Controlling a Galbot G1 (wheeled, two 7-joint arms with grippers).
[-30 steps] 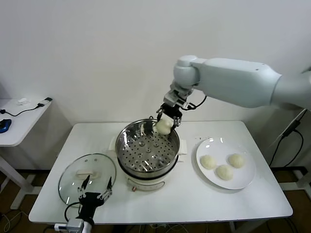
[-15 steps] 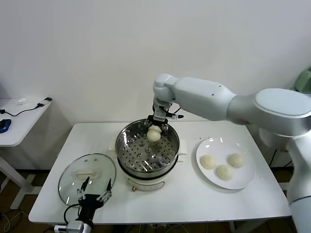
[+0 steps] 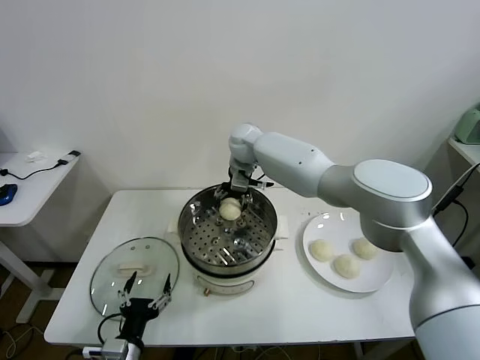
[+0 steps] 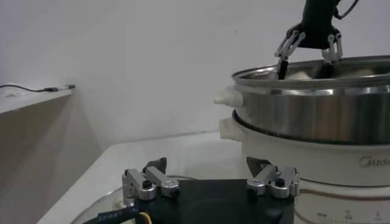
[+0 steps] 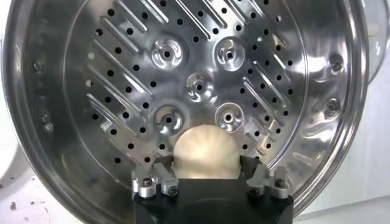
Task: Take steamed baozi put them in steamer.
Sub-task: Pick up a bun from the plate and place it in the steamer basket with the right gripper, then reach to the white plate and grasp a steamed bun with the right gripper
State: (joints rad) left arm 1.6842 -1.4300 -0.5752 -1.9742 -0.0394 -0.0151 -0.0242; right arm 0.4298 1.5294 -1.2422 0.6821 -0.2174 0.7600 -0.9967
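Hidden and cut off

In the right wrist view the right hand (image 5: 210,176) covers the near side of the baozi (image 5: 204,151); the steamer (image 5: 55,182) rim runs past the frame edges.

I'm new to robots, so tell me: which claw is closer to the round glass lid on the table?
The left claw: it hovers at the round glass lid, over its near edge. The right claw is farther off, over the shiny steel steamer by a cream-white bun.
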